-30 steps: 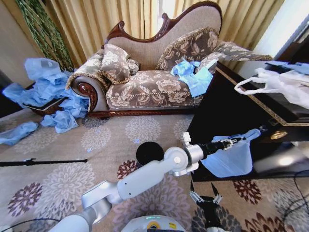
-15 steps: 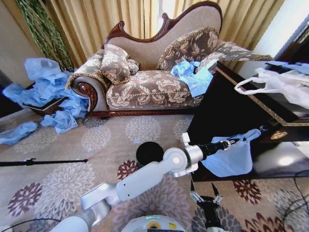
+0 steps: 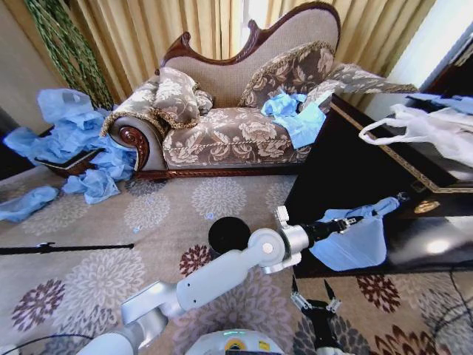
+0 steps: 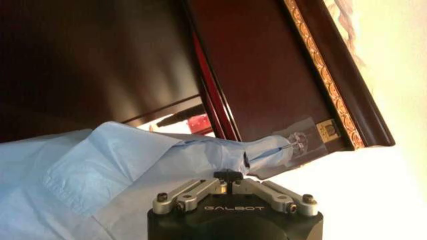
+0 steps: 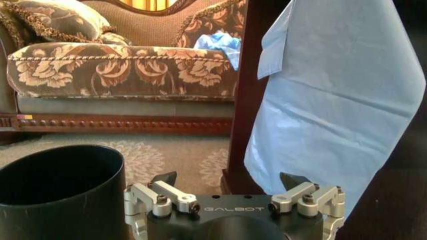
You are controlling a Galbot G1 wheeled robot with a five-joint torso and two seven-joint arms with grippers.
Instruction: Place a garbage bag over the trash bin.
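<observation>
The light blue garbage bag [image 3: 353, 245] hangs in front of the dark cabinet, with my left gripper [image 3: 346, 221] shut just short of its bunched upper edge. The left wrist view shows that bunched fold [image 4: 267, 152] just past the left gripper [image 4: 230, 176], while the rest of the bag [image 4: 113, 165] spreads out beside it. On the carpet below my left forearm stands the black trash bin [image 3: 228, 234], upright and with its mouth uncovered. My right gripper [image 3: 313, 302] waits low and open near my base. In its wrist view the right gripper [image 5: 228, 180] faces the bin [image 5: 60, 177] and the hanging bag [image 5: 337, 100].
A dark wooden cabinet [image 3: 347, 166] stands at the right with a white handled bag [image 3: 425, 129] on top. The sofa [image 3: 229, 126] behind carries more blue bags [image 3: 295, 115]. A heap of blue bags [image 3: 70, 140] lies at the left, and a black pole [image 3: 59, 248] lies on the carpet.
My left arm has drawn back slightly, while the bag has stayed in place. The right arm and the bin have not moved.
</observation>
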